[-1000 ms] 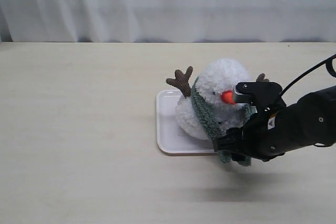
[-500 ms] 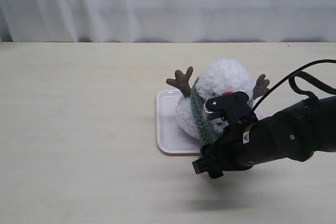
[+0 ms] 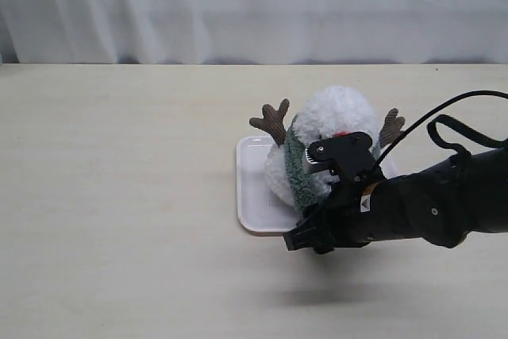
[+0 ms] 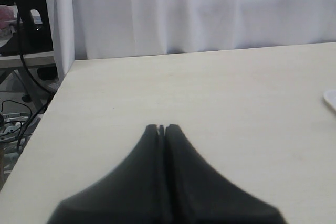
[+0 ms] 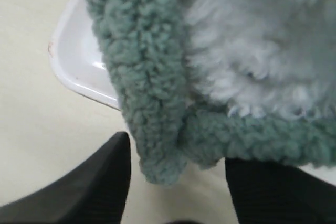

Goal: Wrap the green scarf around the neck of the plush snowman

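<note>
The plush snowman (image 3: 337, 121) sits on a white tray, its orange nose partly hidden behind my right arm. The green scarf (image 3: 295, 166) runs down from the snowman's neck across its front; the right wrist view shows its fuzzy folded end (image 5: 157, 108) hanging past the white fur (image 5: 262, 51) between my fingers. My right gripper (image 5: 176, 153) is open, one finger on each side of the scarf end without closing on it. In the exterior view that gripper (image 3: 305, 237) sits low at the tray's front edge. My left gripper (image 4: 161, 128) is shut and empty over bare table, away from the snowman.
The white tray (image 3: 252, 188) lies under the snowman, and its rim (image 5: 79, 77) also appears in the right wrist view. A white curtain (image 3: 254, 5) closes off the back. The table's left edge (image 4: 50, 108), with cables beyond it, appears in the left wrist view.
My right arm has swung left across the snowman's front and dropped lower, carrying the scarf end leftward; the gripper now stands open around that end.
</note>
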You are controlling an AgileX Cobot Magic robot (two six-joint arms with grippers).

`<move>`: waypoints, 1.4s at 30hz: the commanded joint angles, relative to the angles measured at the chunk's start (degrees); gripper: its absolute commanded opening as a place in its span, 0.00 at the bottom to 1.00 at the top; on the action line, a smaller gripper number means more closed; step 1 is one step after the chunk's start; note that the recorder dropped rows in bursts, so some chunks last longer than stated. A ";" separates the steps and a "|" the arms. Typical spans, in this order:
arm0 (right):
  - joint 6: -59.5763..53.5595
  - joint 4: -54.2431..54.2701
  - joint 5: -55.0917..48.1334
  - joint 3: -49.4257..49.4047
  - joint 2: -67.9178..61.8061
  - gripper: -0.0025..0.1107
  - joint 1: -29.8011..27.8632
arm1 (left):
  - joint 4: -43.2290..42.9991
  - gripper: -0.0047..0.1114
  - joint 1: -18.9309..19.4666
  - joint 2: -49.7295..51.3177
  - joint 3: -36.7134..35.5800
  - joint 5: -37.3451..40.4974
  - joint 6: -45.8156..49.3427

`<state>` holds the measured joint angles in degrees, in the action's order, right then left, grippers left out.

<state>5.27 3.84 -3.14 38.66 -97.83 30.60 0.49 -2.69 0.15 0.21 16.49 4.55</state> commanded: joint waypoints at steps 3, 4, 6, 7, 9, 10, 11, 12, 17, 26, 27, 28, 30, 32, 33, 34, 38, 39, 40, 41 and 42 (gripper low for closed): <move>-0.31 -0.43 0.34 -0.12 -1.87 0.34 0.04 | 0.02 0.04 0.01 -0.15 -0.21 -0.66 -0.35; -0.31 -0.43 0.34 -0.12 -2.35 0.30 0.04 | 0.02 0.04 0.01 -0.15 -0.21 -0.66 -0.35; -0.42 -0.43 0.13 -0.12 -3.23 0.16 0.04 | 0.02 0.04 0.01 -0.15 -0.21 -0.66 -0.35; -0.64 -0.43 0.13 -0.12 -3.23 0.08 0.04 | 0.02 0.04 0.01 -0.15 -0.21 -0.66 -0.35; -1.79 -0.43 0.13 -0.12 -3.23 0.06 0.04 | 0.02 0.04 0.01 -0.15 -0.21 -0.52 -0.35; -2.05 -0.43 -0.12 -0.12 -3.23 0.06 0.04 | 0.02 0.04 0.01 -0.15 -0.21 -0.52 -0.35; -2.17 -0.43 -0.42 -0.12 -3.23 0.06 0.04 | 0.02 0.04 0.01 -0.15 -0.21 -0.52 -0.35; -2.98 -0.43 -1.16 -0.12 -3.23 0.06 0.04 | 0.02 0.04 0.01 -0.15 -0.21 -0.52 -0.35; -5.69 -0.43 -5.82 -0.01 -2.62 0.06 0.04 | 0.02 0.04 0.01 -0.15 -0.21 -0.52 -0.35; -6.10 -4.99 -12.55 -0.01 3.90 0.06 0.04 | 0.02 0.04 0.01 -0.15 -0.21 -0.52 -0.35; -6.10 -5.62 -13.04 -0.01 4.16 0.06 0.04 | 0.02 0.04 0.01 -0.15 -0.21 -0.52 -0.35; -6.10 -6.89 -13.79 -0.01 4.58 0.06 0.04 | 0.02 0.04 0.01 -0.15 -0.21 -0.52 -0.35; -5.98 -8.56 -15.14 -0.01 4.58 0.06 0.04 | 0.02 0.04 0.01 -0.15 -0.21 -0.52 -0.35; -5.71 -10.45 -16.70 -0.01 4.58 0.06 0.04 | 0.02 0.04 0.01 -0.15 -0.21 -0.52 -0.35; -5.27 -11.13 -17.32 -0.01 4.58 0.06 0.04 | 0.02 0.04 0.01 -0.15 -0.21 -0.52 -0.35; -5.27 -12.72 -18.34 -0.01 4.58 0.06 0.04 | 0.02 0.04 0.01 -0.15 -0.21 -0.52 -0.35; 0.21 -20.37 -21.59 -0.01 4.58 0.06 0.04 | 0.02 0.04 0.01 -0.15 -0.21 -0.52 -0.35; 2.17 -22.59 -22.29 -0.01 4.58 0.06 0.04 | 0.02 0.04 0.01 -0.15 -0.21 -0.65 -0.35; 4.20 -24.79 -22.57 -0.01 4.58 0.06 0.04 | 0.02 0.04 0.01 -0.15 -0.21 -0.65 -0.35; 5.97 -26.39 -22.67 -0.01 4.58 0.06 0.04 | 0.02 0.04 0.01 -0.15 -0.21 -0.65 -0.35; 7.06 -27.62 -22.67 -0.01 4.58 0.06 0.04 | 0.02 0.04 0.01 -0.15 -0.21 -0.65 -0.35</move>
<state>7.99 -18.87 -24.50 38.66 -93.64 30.60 0.49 -2.69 0.15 0.21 16.49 4.55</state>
